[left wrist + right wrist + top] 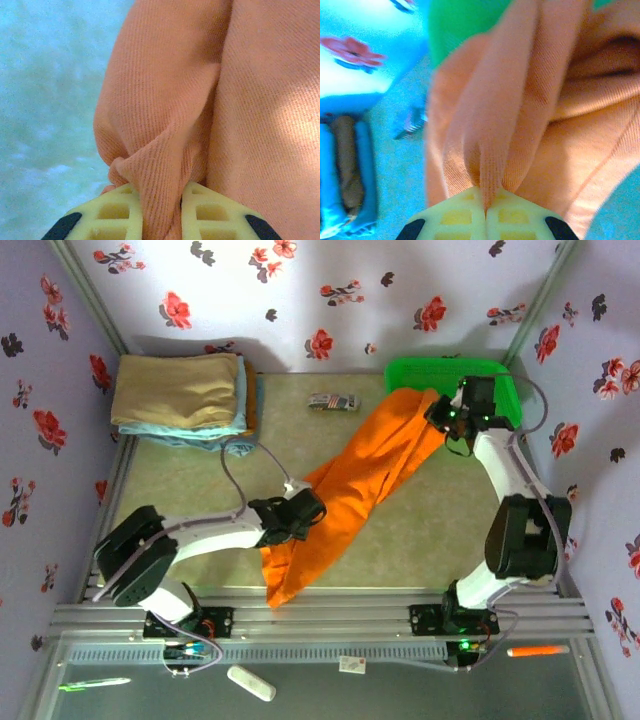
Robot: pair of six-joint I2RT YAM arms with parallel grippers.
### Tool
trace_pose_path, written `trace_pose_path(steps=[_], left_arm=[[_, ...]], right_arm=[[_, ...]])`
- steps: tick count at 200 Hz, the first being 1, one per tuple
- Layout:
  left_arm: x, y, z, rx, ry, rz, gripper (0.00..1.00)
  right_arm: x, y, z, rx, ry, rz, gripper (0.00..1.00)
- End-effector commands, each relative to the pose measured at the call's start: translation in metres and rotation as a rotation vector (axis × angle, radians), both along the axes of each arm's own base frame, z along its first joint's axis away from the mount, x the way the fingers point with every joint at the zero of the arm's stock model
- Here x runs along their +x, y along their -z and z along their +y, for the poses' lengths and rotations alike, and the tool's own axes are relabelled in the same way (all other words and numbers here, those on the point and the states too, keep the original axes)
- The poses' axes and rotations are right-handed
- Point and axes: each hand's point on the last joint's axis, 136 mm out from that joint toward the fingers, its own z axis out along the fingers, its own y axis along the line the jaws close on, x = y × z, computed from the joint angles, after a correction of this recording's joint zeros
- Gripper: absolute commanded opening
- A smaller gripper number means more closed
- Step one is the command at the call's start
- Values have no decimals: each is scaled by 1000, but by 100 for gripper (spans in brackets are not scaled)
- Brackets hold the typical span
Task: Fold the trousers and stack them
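The bright orange soft-cloth trousers [365,475] lay slantwise on the table [420,530], their long axis running from the near edge up to the green plastic tray [415,372] at far right. The left gripper [161,212] pinched a fold at their left edge, about midway. The right gripper [486,207] was pressed together on a ridge of cloth at the far end, beside the tray.

A fold of the trousers [165,125] is pinched between the jaws of the left gripper [161,212], with the rest of the cloth spread ahead and to their right. Another fold is clamped between the jaws of the right gripper [485,212]; the basket [460,25] lies ahead, the stacked cloths [345,170] to the left.
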Motion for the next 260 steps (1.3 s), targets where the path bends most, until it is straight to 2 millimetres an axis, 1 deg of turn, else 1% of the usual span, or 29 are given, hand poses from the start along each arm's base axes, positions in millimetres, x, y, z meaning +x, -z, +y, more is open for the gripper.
trace_pose_path(steps=[1, 14, 22, 36, 40, 44, 57, 68, 85, 98, 108, 116, 123, 128, 131, 140, 147, 153, 164, 174, 188, 196, 209, 221, 233, 235, 248, 253, 260], left_arm=[[23, -65, 20, 50, -33, -154, 0], [31, -89, 32, 38, -58, -205, 0], [35, -104, 42, 31, -78, -242, 0], [43, -128, 69, 11, -139, -294, 0], [44, -134, 77, 1, -160, -305, 0], [46, -139, 87, -8, -184, -316, 0], [49, -154, 119, -38, -265, -354, 0], [49, -165, 144, -55, -325, -383, 0], [46, -175, 175, -73, -406, -414, 0], [44, -176, 191, -74, -449, -415, 0], [43, -173, 201, -79, -494, -406, 0], [42, -170, 208, -84, -531, -396, 0], [42, -166, 213, -86, -561, -384, 0], [42, -163, 215, -88, -579, -376, 0], [42, -161, 217, -91, -590, -373, 0], [41, -154, 221, -89, -617, -357, 0], [39, -148, 223, -92, -635, -345, 0], [39, -143, 225, -95, -648, -338, 0], [36, -136, 227, -106, -675, -329, 0], [35, -131, 227, -123, -688, -319, 0], [34, -122, 224, -142, -687, -295, 0], [33, -117, 223, -149, -687, -283, 4], [31, -107, 220, -156, -687, -255, 22], [29, -99, 216, -166, -676, -225, 49], [29, -96, 210, -190, -654, -198, 75], [29, -96, 208, -195, -649, -194, 78], [30, -98, 197, -231, -610, -169, 91], [30, -100, 193, -238, -595, -166, 99], [30, -103, 189, -239, -579, -164, 100]], right_arm=[[-1, -92, 10, 20, -23, -214, 0], [-11, -125, 27, 3, -61, -278, 0], [-23, -146, 40, -11, -96, -325, 0], [-51, -177, 66, -53, -145, -403, 0], [-59, -183, 68, -65, -145, -422, 0], [-71, -191, 79, -69, -169, -449, 0], [-105, -204, 103, -86, -215, -519, 0], [-134, -204, 122, -88, -251, -561, 0], [-170, -179, 151, -83, -312, -578, 0], [-188, -144, 173, -89, -359, -549, 0], [-202, -113, 193, -111, -421, -525, 6], [-212, -88, 206, -145, -456, -500, 19], [-221, -64, 215, -180, -489, -477, 44], [-226, -48, 220, -201, -506, -452, 57], [-229, -38, 221, -209, -516, -433, 61], [-235, -13, 226, -221, -548, -382, 64], [-236, 2, 225, -245, -559, -356, 66], [-234, 12, 215, -297, -531, -329, 71], [-218, 15, 181, -416, -377, -312, 83], [-203, 12, 144, -482, -217, -281, 89], [-186, 19, 98, -442, -42, -176, 93], [-177, 26, 78, -393, 35, -116, 94], [-165, 38, 53, -313, 131, -45, 94], [-156, 46, 40, -234, 204, -2, 95], [-148, 50, 33, -179, 254, 8, 96], [-148, 51, 36, -156, 246, 17, 95], [-140, 54, 41, -87, 247, 26, 95], [-138, 55, 43, -76, 247, 27, 95], [-133, 55, 47, -63, 239, 24, 95]])
